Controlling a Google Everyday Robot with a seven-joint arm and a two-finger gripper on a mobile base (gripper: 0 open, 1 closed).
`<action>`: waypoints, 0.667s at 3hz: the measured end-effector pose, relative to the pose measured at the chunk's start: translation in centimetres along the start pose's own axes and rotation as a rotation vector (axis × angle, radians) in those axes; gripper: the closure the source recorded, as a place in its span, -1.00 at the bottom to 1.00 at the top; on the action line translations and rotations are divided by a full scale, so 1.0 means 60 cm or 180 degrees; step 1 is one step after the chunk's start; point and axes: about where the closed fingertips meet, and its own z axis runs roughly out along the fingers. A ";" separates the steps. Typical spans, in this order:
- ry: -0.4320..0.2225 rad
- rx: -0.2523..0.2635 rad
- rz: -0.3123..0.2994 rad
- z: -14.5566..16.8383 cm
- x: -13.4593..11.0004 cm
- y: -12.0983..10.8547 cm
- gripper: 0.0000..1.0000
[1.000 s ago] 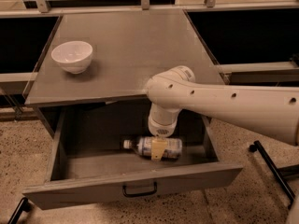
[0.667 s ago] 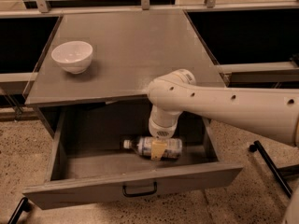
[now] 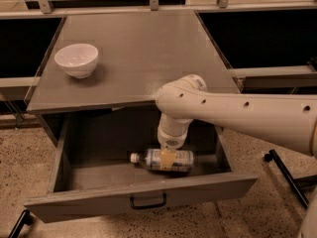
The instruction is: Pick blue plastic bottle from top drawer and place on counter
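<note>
Far left, round white ceramic bowl (image 3: pixel 76 59) sits on the flat grey-brown counter (image 3: pixel 143 48), well apart from the action. Below it, wide shallow grey-brown top drawer (image 3: pixel 64 162) is pulled open, dark curved metal handle (image 3: pixel 147 202) on the front panel. Small clear plastic bottle with white cap and pale bluish label (image 3: pixel 184 160) lies on its side on the drawer floor, cap pointing left, near the front wall. Gripper (image 3: pixel 168 158) is down on the bottle's middle; cannot tell if it clamps it or only straddles it. White arm (image 3: pixel 237 115) comes in from the right, bending just above the counter's front edge.

Risks, as I judge them: round bottle rolls or slips from a loose hold, or bottle or arm clips the overhanging counter edge on a straight lift.
</note>
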 end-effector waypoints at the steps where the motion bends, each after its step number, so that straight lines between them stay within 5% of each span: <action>1: -0.0063 0.0002 -0.0054 -0.032 0.002 0.002 0.99; 2: -0.0174 0.0107 -0.0188 -0.111 0.006 0.002 1.00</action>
